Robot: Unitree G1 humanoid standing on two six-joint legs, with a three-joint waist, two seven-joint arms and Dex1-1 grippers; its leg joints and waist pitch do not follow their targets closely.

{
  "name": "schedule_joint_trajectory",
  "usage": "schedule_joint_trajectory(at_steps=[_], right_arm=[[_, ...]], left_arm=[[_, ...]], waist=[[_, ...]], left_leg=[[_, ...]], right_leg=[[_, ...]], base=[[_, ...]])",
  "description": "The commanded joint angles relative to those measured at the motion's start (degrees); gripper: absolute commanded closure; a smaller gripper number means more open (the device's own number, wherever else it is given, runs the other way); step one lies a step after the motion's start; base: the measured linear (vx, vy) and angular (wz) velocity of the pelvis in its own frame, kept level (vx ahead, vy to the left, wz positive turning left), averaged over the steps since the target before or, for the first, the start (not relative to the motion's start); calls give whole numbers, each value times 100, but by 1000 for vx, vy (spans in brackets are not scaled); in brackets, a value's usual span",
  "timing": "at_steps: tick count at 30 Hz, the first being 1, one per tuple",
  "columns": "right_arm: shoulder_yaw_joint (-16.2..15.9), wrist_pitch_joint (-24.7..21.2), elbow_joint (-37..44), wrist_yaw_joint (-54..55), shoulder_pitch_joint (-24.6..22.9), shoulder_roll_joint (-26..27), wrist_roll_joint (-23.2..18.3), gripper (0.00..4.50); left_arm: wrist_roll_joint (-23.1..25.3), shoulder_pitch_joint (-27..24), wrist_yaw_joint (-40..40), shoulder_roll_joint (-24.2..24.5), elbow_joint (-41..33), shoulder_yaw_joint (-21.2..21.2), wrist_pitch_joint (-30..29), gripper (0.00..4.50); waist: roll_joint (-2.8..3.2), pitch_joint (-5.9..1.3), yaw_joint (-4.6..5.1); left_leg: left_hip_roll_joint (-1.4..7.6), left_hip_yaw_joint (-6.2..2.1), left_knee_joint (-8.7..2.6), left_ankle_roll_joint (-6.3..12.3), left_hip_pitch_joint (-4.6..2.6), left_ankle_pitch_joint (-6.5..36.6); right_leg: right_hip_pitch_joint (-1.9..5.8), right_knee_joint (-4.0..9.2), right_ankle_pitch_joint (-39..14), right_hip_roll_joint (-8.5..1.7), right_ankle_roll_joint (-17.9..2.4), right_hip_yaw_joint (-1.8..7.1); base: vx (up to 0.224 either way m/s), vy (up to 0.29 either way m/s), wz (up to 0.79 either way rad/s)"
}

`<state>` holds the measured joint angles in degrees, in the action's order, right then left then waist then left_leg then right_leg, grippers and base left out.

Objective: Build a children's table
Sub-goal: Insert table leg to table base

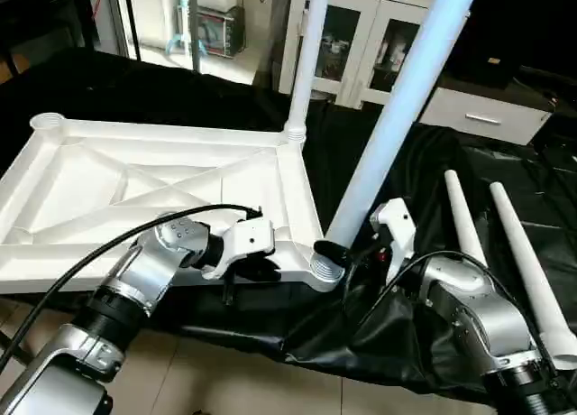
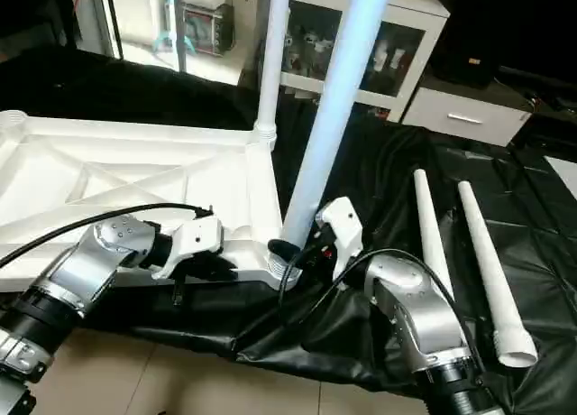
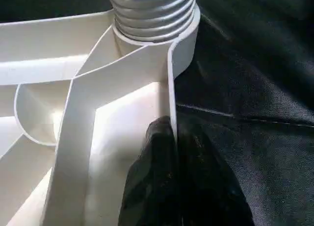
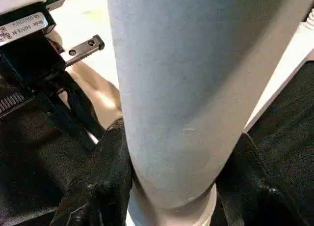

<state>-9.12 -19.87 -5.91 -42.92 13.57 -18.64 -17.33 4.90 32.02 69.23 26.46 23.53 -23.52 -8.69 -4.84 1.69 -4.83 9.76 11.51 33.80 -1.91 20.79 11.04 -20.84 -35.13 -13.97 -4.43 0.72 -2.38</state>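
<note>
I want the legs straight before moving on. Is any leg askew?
Yes. The leg gripped by the right gripper leans away from the tabletop out of its near corner socket, while the far corner's leg stands nearly upright.

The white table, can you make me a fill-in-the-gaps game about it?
1. The table top lies upside down on a ____ cloth.
2. ____ loose legs lie on the cloth beside it.
3. The right gripper is shut on a ____ at the near corner socket.
4. The left gripper pinches the top's ____.

Missing: black; two; leg; rim
</note>
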Motion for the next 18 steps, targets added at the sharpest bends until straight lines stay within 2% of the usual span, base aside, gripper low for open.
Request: schedule_joint_trajectory(at_steps=[1, 5, 11, 13, 15, 17, 18], right_arm=[[-112, -330, -846, 283, -280, -218, 486, 260], [-91, -317, -869, 296, -230, -187, 479, 261], [-79, -314, -850, 332, -222, -173, 456, 261], [9, -236, -1096, 857, -70, -34, 649, 261], [136, -239, -1348, 1355, 103, 128, 763, 261], [314, -259, -1704, 2048, 381, 375, 875, 261], [407, -256, -1922, 2444, 545, 509, 934, 261]], left_arm=[[75, 96, 79, -2, 46, -102, 34, 443], [75, 107, 70, 3, 62, -98, 39, 450], [47, 84, -15, -21, 34, -41, -71, 450], [-23, 112, -214, -132, 40, 89, -351, 450], [-55, 186, -386, -248, 87, 175, -535, 450], [-40, 349, -688, -453, 237, 260, -710, 450], [-7, 457, -905, -588, 344, 300, -777, 450]], waist=[[167, -117, 51], [161, -110, 48], [169, -105, 49], [194, -106, 56], [188, -102, 95], [183, -104, 185], [187, -112, 206]], left_leg=[[459, -288, -637, -700, -194, 2791], [463, -302, -642, -696, -202, 2888], [465, -305, -653, -706, -203, 2939], [465, -307, -654, -741, -207, 2972], [451, -323, -661, -797, -177, 2992], [425, -366, -665, -890, -167, 3173], [427, -380, -659, -893, -165, 3180]], right_leg=[[-100, 541, -1613, -492, -863, 297], [-108, 568, -1868, -505, -806, 301], [-120, 572, -1873, -497, -792, 301], [-127, 567, -1862, -498, -812, 301], [-118, 560, -1933, -494, -816, 291], [-124, 579, -2321, -507, -746, 269], [-120, 581, -2330, -512, -739, 262]], base=[[0, 0, 0], [0, 0, 0], [0, 0, 0], [0, 0, 0], [0, 0, 0], [0, 0, 0], [0, 0, 0]])
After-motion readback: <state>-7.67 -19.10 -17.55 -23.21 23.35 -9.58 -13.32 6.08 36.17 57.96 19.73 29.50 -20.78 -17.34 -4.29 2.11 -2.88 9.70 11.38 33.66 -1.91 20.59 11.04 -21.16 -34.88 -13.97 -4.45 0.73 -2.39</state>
